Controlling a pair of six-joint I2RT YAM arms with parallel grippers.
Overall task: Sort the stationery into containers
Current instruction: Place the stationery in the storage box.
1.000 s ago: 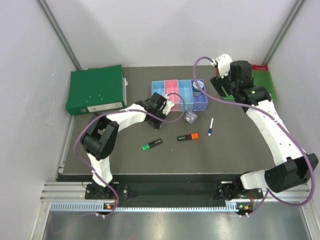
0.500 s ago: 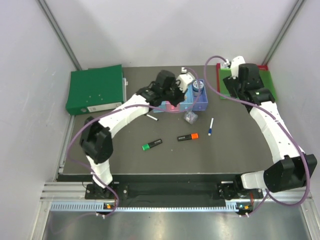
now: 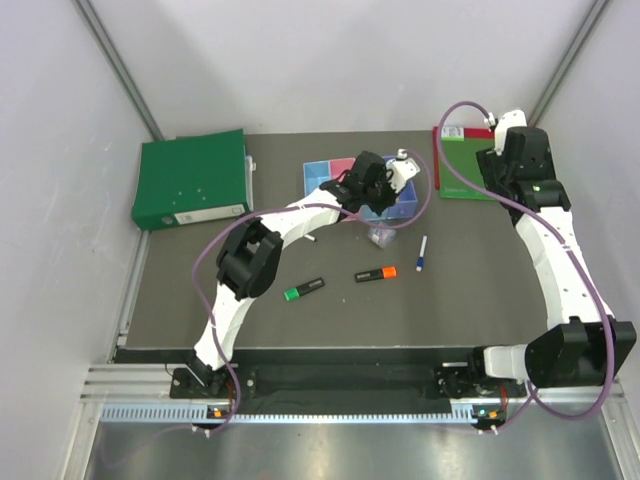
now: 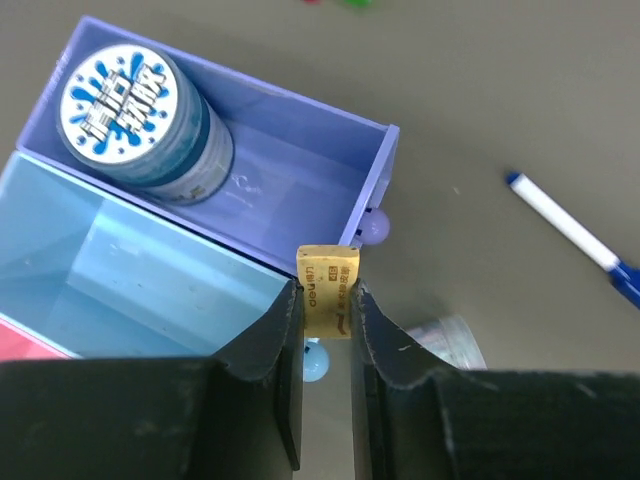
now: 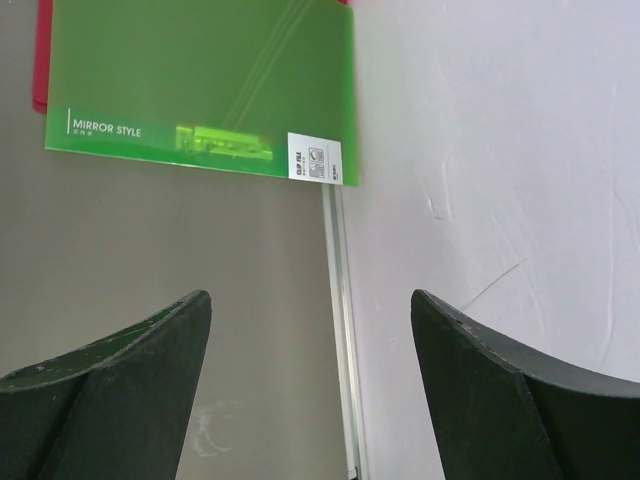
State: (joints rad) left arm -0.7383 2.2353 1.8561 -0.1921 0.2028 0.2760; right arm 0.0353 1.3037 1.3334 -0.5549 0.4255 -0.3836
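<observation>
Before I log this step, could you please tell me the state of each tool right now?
Left tool: closed on the tan block.
Right tool: open, holding nothing.

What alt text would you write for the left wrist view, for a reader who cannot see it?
The left gripper pinches a small tan block over the edge where a purple-blue tray meets a light blue tray. A round blue-grey tin stands in the purple-blue tray, and a blue-white pen lies on the table to the right.
</observation>
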